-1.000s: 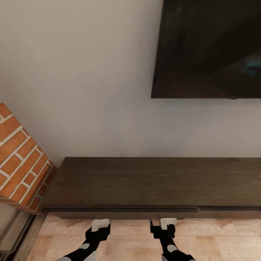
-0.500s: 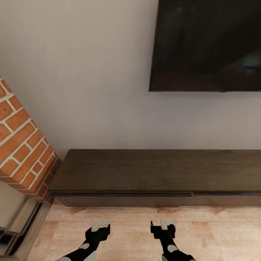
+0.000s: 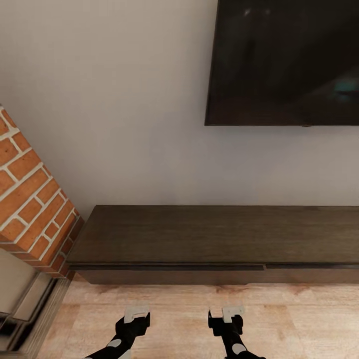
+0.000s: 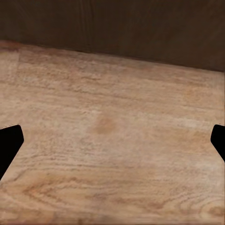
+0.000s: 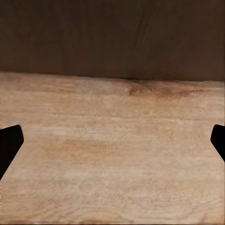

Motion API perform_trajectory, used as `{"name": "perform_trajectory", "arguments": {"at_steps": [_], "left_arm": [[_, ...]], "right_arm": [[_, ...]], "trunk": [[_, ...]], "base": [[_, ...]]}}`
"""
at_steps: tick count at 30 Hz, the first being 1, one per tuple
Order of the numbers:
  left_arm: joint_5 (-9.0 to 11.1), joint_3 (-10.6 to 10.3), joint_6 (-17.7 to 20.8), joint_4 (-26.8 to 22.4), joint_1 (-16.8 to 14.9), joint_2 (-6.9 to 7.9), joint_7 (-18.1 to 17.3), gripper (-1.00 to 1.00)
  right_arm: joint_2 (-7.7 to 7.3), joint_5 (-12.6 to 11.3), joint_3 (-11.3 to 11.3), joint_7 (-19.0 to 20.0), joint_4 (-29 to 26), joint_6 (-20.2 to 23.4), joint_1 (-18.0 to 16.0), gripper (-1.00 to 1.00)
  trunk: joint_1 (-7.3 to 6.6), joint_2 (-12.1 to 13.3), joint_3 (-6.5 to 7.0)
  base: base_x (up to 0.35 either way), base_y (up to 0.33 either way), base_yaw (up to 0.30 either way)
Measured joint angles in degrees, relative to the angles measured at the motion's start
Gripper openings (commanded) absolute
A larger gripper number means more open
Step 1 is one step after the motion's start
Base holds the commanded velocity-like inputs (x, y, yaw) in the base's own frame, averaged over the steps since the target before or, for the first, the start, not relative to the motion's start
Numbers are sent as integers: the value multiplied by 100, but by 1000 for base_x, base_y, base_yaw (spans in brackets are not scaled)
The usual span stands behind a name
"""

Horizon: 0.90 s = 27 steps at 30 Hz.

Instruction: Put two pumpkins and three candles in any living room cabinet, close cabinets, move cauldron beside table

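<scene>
I am looking down at a pale grey wall (image 3: 124,99) that takes up most of the head view, with a big dark television (image 3: 284,62) hung on it toward the right. Below it runs the cabinet (image 3: 219,234), long, low and dark brown, set against the wall; its flat fronts look shut, with a thin seam between two of them right of the middle. At the left a red brick column (image 3: 30,209) juts out, touching the cabinet's left end, and some pale trim sits at its foot near the floor. A light wooden floor (image 3: 179,304) stretches between the cabinet and me. Over that floor, near the bottom edge, I hold both arms low and side by side, apart from the cabinet front. The left gripper (image 3: 136,315) has its jaws spread wide: in the left wrist view its black fingertips (image 4: 9,145) sit at the two far edges with bare floor planks between them and the cabinet's dark front beyond. The right gripper (image 3: 232,313) is spread the same way, its fingertips (image 5: 9,143) at the edges of the right wrist view, holding nothing, with floor below and the brown cabinet face ahead.
</scene>
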Motion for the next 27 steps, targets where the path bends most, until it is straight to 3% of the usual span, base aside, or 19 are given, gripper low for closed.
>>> {"name": "perform_trajectory", "arguments": {"at_steps": [11,15,17,22,27], "left_arm": [[16,5,62,-5,318,-2,-20,100],[27,13,73,132,632,6,8,100],[43,31,78,435,842,10,9,100],[33,26,78,585,1190,-4,-6,100],[34,24,75,591,1233,1,-15,100]], "right_arm": [[7,67,25,26,420,54,508,100],[9,68,27,27,445,50,789,100],[-36,52,24,27,460,48,825,100],[-132,53,27,28,471,52,922,100],[-136,55,28,28,465,51,929,100]], "trunk": [[0,0,0],[0,0,0],[0,0,-1],[0,0,0],[0,0,0]], "base": [[0,0,0],[0,0,8],[0,0,191],[0,0,267],[0,0,287]]}}
